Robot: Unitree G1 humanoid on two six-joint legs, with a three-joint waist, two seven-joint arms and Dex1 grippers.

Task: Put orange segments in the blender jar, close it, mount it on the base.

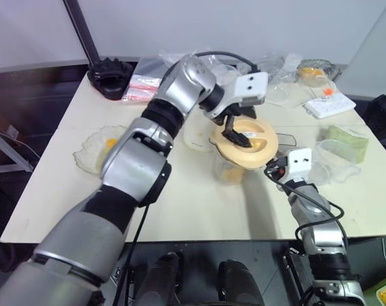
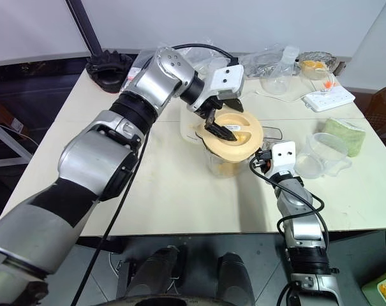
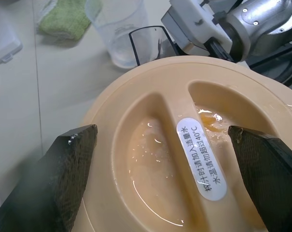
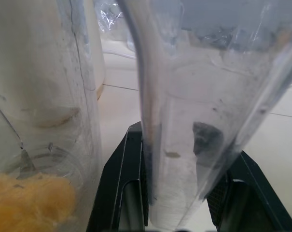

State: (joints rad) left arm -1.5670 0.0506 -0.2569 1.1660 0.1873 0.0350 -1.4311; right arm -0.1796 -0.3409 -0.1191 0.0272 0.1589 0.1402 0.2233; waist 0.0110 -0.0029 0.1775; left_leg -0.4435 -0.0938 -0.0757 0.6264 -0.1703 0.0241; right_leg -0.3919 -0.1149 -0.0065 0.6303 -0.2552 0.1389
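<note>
- I've got the left gripper (image 2: 223, 131) hanging right over the cream lid (image 1: 245, 141), its fingers (image 3: 68, 164) spread wide to either side of the raised centre bar with the white label (image 3: 202, 158); released, nothing between them.
- The lid sits on top of the blender jar (image 2: 221, 162), which stands mid-surface (image 1: 199, 204); it looks slightly tilted, so I judge it not fully seated yet.
- Orange segments (image 4: 30, 200) are down in the bottom of the jar, pulpy and yellow, near the blade hub.
- My right gripper (image 4: 182, 193) is clenched on the jar's clear side handle (image 4: 184, 121), bracing it.
- I take the step in hand to be closing the jar. To do it well, I'd keep the right hold firm so the jar can't spin or tip, come down centred on the bar, press level, then twist.
- Watch the spout side: if the lid rides up there, it won't lock.
- I can't pick out the base for certain among the clutter at the back, so mounting waits.
</note>
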